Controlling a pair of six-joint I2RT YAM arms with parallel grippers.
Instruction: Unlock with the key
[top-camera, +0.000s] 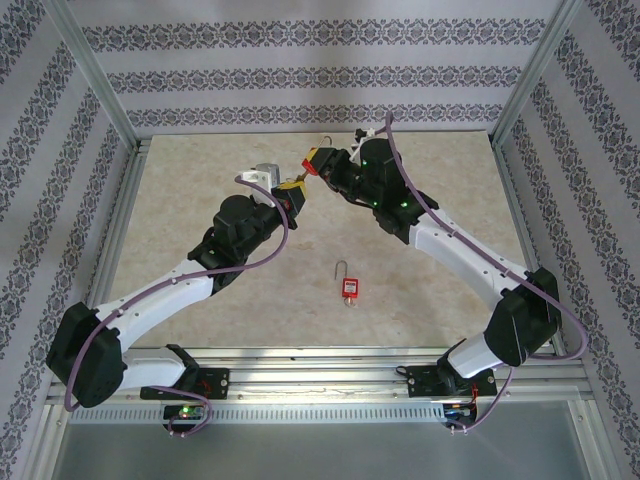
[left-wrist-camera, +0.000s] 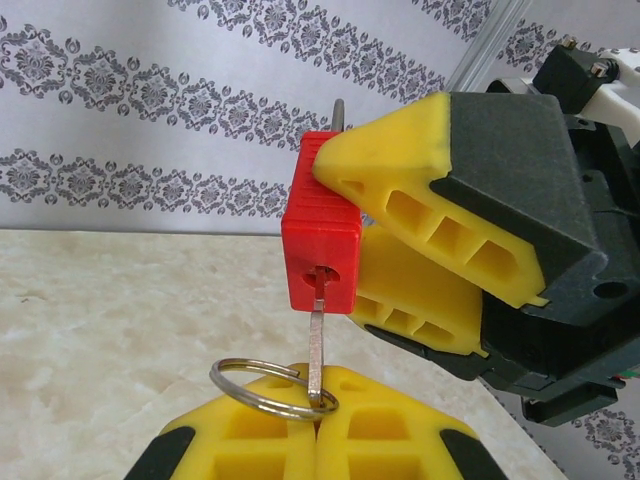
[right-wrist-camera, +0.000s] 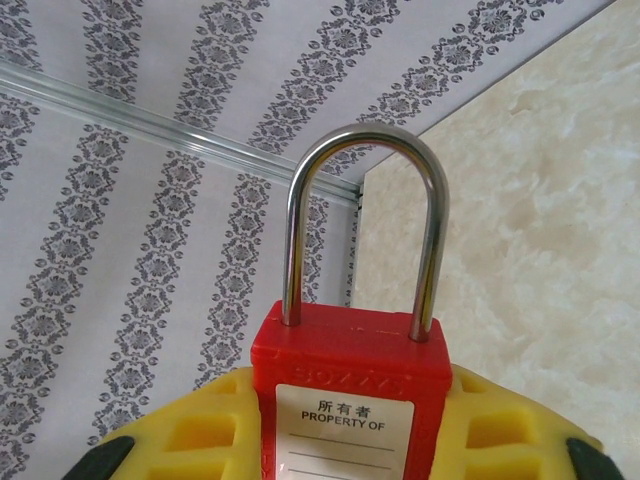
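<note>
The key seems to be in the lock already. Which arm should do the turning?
Probably the left: the left end effector grips the key, already in the keyhole of the red padlock that the right end effector holds.

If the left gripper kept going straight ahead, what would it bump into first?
The red padlock. The left gripper points right at it, and its key sits in the keyhole, so the padlock's body would likely come first.

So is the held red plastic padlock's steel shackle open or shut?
Shut: both legs of the steel shackle sit in the red plastic padlock.
</note>
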